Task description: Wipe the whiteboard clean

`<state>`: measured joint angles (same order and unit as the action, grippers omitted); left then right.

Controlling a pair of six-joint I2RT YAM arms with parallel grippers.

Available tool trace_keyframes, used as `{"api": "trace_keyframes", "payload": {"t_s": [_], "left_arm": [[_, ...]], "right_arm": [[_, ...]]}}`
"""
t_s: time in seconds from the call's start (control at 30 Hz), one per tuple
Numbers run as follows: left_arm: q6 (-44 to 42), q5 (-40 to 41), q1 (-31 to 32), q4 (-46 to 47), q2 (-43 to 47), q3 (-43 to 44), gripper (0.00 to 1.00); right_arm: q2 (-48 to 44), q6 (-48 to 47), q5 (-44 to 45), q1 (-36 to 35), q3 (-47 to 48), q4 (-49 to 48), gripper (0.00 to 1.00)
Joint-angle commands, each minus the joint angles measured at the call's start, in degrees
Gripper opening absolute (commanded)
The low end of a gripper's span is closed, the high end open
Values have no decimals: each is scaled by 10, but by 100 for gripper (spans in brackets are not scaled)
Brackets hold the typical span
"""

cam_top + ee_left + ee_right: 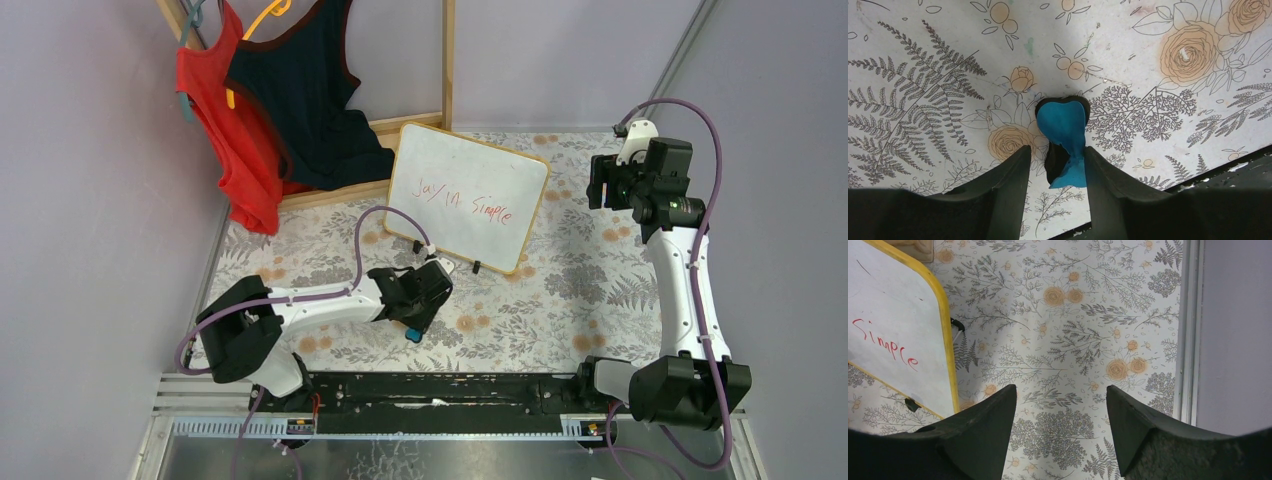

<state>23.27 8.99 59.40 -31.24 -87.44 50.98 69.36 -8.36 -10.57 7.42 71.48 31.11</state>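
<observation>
The whiteboard (466,195) leans at the back centre, yellow-framed, with red handwriting across it; its right edge also shows in the right wrist view (893,330). A blue eraser (1064,125) with a black underside lies on the floral table cover. My left gripper (1057,150) is open around it: the eraser touches the right finger, and a gap shows at the left finger (1013,170). From above, the left gripper (420,318) sits low, just in front of the board's lower left corner. My right gripper (1061,390) hangs open and empty, high to the board's right (603,182).
A wooden clothes rack (447,60) with a red top (235,140) and a navy top (310,100) stands at the back left. Purple walls close both sides. A black rail (440,392) runs along the near edge.
</observation>
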Motion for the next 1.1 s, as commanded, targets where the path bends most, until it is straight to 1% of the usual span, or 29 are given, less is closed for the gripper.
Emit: {"api": "trace_keyframes", "payload": {"t_s": [0.0,0.3,1.07], "left_arm": [[-3,-12,-2,23,8,0,42],[0,-17,-3,21,2,4,42],[-2,-29,-5,54,-38,-8,40]], "right_arm": [[-8,4,-1,1,0,-24,73],[-6,4,-1,1,-1,-25,73],[-8,0,-1,2,-7,-29,73]]}}
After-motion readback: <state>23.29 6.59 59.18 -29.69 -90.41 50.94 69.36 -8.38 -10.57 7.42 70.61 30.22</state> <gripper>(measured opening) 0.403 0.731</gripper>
